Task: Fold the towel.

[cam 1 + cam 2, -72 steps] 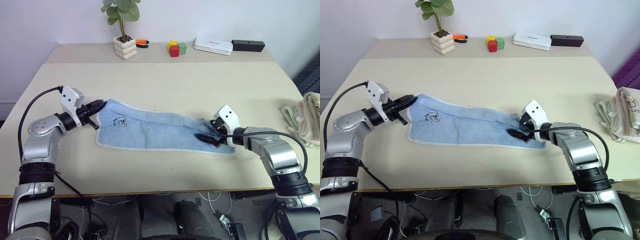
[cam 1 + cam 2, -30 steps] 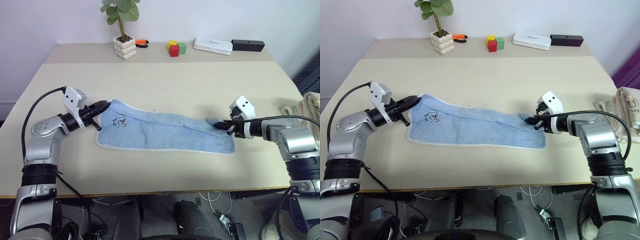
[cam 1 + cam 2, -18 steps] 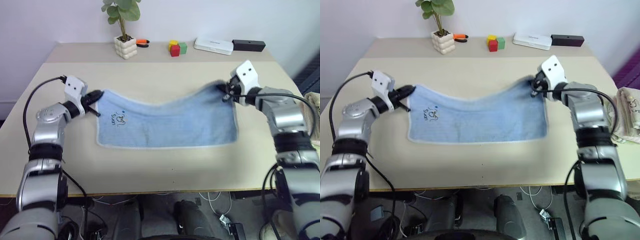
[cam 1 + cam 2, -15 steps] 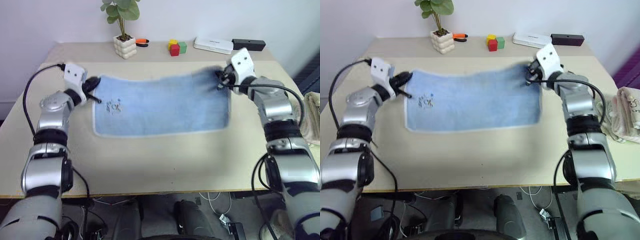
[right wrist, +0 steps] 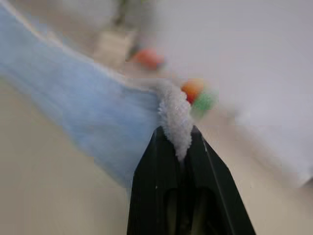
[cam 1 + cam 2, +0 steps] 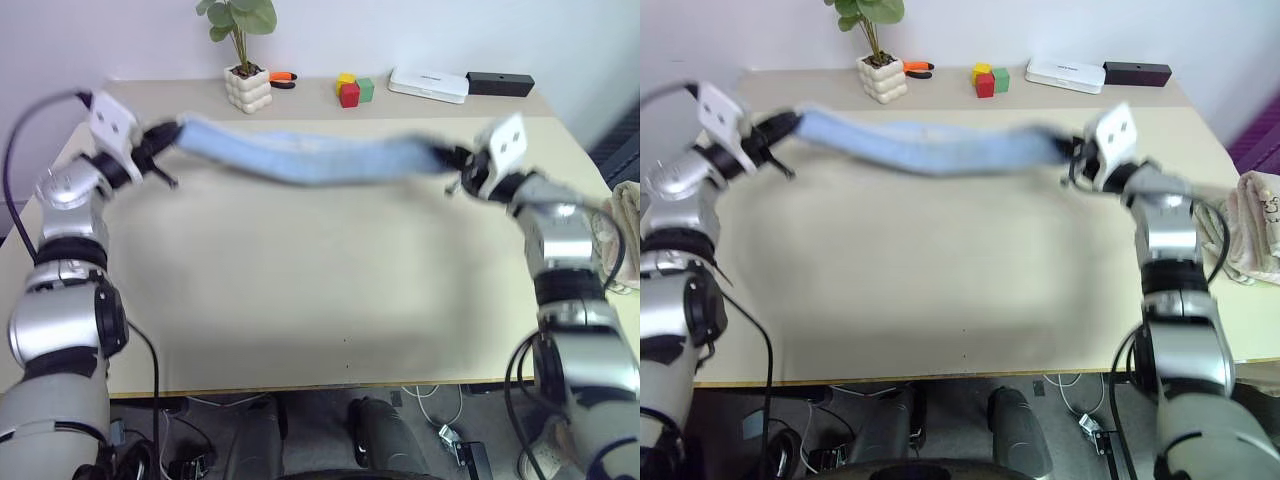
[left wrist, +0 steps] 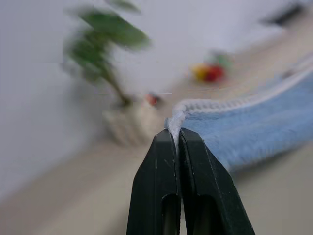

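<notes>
Towel (image 6: 310,160) is held taut above worktop (image 6: 300,280), blurred, print unreadable, ends pinched by left claw (image 7: 177,133) & right claw (image 5: 177,134).

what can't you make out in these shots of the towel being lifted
- Towel: smeared by motion in both eye views, so its print and loop cannot be found.
- Plant and blocks: out of focus in the left wrist view.
- Cream towels: cut off by the right eye view's edge.

Beige table (image 6: 300,290) under even light; pale wall (image 6: 400,35) behind; dark floor, cables (image 6: 420,410) below front edge.
</notes>
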Available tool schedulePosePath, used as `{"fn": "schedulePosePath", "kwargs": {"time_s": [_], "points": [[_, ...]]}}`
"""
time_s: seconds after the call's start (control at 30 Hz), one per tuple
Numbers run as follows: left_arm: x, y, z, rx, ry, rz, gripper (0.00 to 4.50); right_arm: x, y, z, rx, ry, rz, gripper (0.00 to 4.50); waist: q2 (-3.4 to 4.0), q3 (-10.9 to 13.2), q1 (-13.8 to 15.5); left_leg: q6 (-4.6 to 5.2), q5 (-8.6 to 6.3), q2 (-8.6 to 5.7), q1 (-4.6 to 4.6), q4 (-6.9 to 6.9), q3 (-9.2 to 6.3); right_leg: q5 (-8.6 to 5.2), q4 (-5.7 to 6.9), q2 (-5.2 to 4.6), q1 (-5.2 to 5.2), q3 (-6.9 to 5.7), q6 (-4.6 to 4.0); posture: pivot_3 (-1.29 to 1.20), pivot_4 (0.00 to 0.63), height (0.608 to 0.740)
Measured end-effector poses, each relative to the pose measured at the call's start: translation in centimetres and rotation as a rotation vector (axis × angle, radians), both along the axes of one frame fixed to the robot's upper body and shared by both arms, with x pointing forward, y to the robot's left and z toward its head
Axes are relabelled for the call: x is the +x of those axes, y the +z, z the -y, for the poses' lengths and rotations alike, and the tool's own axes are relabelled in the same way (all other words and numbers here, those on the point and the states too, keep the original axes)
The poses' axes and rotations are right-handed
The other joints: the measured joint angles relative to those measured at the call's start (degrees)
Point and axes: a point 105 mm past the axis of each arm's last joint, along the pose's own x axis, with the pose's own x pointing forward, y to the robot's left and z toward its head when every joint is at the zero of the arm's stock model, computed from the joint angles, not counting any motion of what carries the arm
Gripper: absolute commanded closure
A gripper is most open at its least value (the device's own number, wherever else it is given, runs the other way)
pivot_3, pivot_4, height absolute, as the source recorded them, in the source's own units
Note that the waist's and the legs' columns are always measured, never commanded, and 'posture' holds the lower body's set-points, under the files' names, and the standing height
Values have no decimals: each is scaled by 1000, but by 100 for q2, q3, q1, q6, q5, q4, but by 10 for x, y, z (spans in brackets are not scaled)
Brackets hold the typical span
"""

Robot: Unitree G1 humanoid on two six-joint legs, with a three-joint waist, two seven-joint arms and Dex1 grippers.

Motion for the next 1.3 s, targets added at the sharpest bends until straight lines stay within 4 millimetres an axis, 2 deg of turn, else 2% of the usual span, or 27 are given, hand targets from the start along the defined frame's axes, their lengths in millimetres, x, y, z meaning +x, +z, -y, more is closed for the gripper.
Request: {"fn": "schedulePosePath", "kwargs": {"time_s": [0.07, 0.13, 0.2, 0.3, 0.33, 0.4, 0.5, 0.57, 0.83, 0.97, 1.03, 1.1, 1.3], "points": [[-11, -14, 2, -9, -71, -24, 4500, -14, -12, -2, -2, 21, -42, 4455, 1, 2, -7, 0, 0, 2, 0, 20, -3, 1, 23, 2, -2, 0, -1, 0, 150, 740], [-23, -19, 4, 13, -134, -7, 4500, -28, -10, -3, -28, 47, -34, 4455, 4, -3, -1, 0, -1, 2, 9, 25, -5, 0, 37, 2, 3, 3, -2, 0, 150, 740], [-37, -35, -1, 20, -161, -26, 4500, -43, -16, 0, -55, 64, -56, 4455, 6, -6, 0, 1, -1, 2, 18, 24, -5, -1, 40, 2, 8, 4, -2, 0, 150, 740], [-62, -75, -8, 25, -184, -128, 4500, -69, -39, 6, -78, 94, -167, 4455, 5, -5, 7, 2, -1, 4, 18, 31, -5, -1, 43, 2, 10, 5, -3, 0, 150, 740], [-68, -80, -9, 21, -191, -147, 4500, -75, -42, 7, -87, 105, -186, 4455, 4, -4, 13, 3, -2, 5, 14, 41, -7, -1, 49, 3, 8, 4, -3, 0, 150, 740], [-77, -82, -10, 18, -204, -155, 4500, -86, -39, 7, -99, 136, -199, 4455, 4, -4, 28, 5, -3, 6, 11, 62, -13, -1, 57, 3, 11, 2, -3, 0, 150, 740], [-88, -68, -17, 27, -206, -135, 4500, -99, -28, 8, -119, 179, -182, 4455, -6, -10, 41, 7, -5, 6, 14, 67, -16, -2, 54, 2, 23, 1, -4, 0, 150, 740], [-96, -60, -23, 23, -202, -141, 4500, -104, -28, 12, -133, 187, -198, 4455, -6, -11, 34, 11, -8, 5, 17, 67, -15, -2, 52, 1, 27, 1, -4, 0, 150, 740], [-116, -52, -36, -9, -181, -194, 4500, -112, -19, 21, -83, 225, -238, 4455, -6, -10, 33, 15, -10, 5, 19, 66, -14, -2, 51, 0, 27, 2, -4, 0, 150, 740], [-116, -53, -32, -20, -178, -190, 4500, -110, -21, 28, -68, 200, -248, 4455, -7, -11, 36, 15, -10, 5, 19, 68, -15, -3, 52, 1, 27, 0, -5, 0, 150, 740], [-101, -45, -27, -44, -147, -134, 4500, -91, -16, 32, -24, 130, -199, 4455, -7, -11, 36, 16, -11, 5, 20, 73, -15, -2, 53, 4, 28, 0, -4, 0, 150, 740], [-91, -43, -23, -27, -138, -114, 4500, -84, -13, 31, -31, 113, -173, 4455, -8, -12, 49, 16, -11, 4, 19, 72, -15, -2, 52, 4, 28, 1, -4, 0, 150, 740], [-71, -45, -19, -13, -117, -100, 4500, -72, -31, 36, -54, 43, -195, 4455, -7, -11, 33, 26, -16, 3, 17, 73, -14, -1, 52, 4, 27, 1, -2, 0, 150, 740]]}}
